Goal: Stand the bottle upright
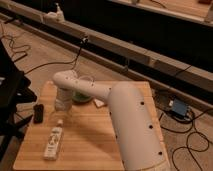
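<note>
a light wooden bench (95, 150) fills the lower half of the camera view. the bottle (53, 141) lies flat on its side near the bench's front left corner. its white cap (60, 122) points toward the far edge, and its whitish label with faint greenish marks faces up. nothing touches it.

the robot's thick white arm (132, 125) comes in from the lower right and runs left across the bench to a rounded joint, then turns down. the gripper (62, 104) hangs at the end of that downturn, low over the bench's left-middle part. it is beyond the bottle's cap end and clearly apart from the bottle. whether its jaws are wide or narrow cannot be told, since the end shows only as a pale block. it carries nothing that can be made out.

a small black flat object (38, 113) lies just left of the gripper, near the bench's left edge. right of the gripper, partly behind the arm, sits a round dish with something green in it (81, 96). a small white scrap (98, 103) lies beside the dish.

off the bench, dark cables (30, 62) trail over the floor, and a blue box (178, 109) rests on the floor to the right. a dark frame (10, 95) stands at the left edge of the view.
</note>
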Controlling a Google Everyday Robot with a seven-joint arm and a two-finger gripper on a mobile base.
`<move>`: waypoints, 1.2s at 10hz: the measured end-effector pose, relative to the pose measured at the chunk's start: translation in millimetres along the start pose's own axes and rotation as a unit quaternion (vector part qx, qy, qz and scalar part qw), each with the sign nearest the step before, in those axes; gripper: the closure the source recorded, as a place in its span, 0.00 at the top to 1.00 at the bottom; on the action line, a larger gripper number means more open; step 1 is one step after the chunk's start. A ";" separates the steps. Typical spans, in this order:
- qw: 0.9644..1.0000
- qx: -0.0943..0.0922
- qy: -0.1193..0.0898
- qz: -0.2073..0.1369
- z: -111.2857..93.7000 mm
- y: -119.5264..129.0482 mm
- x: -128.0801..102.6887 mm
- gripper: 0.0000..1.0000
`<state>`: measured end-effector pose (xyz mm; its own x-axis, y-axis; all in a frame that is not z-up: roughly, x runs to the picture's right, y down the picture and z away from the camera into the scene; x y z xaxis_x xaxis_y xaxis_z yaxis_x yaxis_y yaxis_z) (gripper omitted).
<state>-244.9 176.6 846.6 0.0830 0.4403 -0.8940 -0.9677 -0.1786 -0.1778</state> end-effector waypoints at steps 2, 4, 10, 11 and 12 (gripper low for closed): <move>1.000 -0.007 0.009 0.000 4.6 3.6 -3.3 0.75; 1.000 -0.019 0.016 -0.005 5.3 7.6 -4.2 0.75; 0.999 -0.024 0.026 -0.027 9.6 11.0 8.3 0.75; 0.999 -0.023 0.028 -0.028 14.1 11.8 9.6 0.72; 0.999 -0.025 0.029 -0.028 16.2 13.2 9.8 0.63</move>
<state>-260.8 192.8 842.2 0.1519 0.3996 -0.9040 -0.9484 -0.1986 -0.2471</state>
